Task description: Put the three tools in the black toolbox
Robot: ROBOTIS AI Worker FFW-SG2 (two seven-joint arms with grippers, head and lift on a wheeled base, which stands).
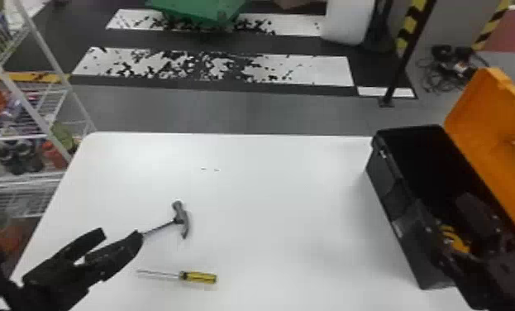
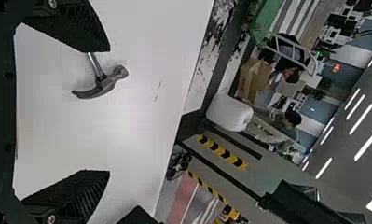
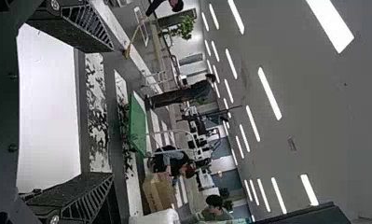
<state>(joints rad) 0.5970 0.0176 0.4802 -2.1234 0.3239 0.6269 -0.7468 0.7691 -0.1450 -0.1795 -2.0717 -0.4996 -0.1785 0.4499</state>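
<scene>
Black toolbox (image 1: 397, 209) at three o'clock on white table (image 1: 268, 186), orange lid (image 1: 489, 136) up; yellow item (image 1: 458, 245) inside, likely one tool done; hammer (image 1: 181, 219) at nine, screwdriver (image 1: 198, 277) at seven, both left to pack; left gripper (image 2: 109, 110) wide, empty, near hammer; right gripper (image 3: 113, 112) wide, empty.

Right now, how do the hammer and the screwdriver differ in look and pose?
The hammer has a grey claw head; the screwdriver has a yellow and black handle. The hammer slants, its head to the right; the screwdriver lies nearly sideways, its tip to the left. Both have slim metal shafts.
</scene>
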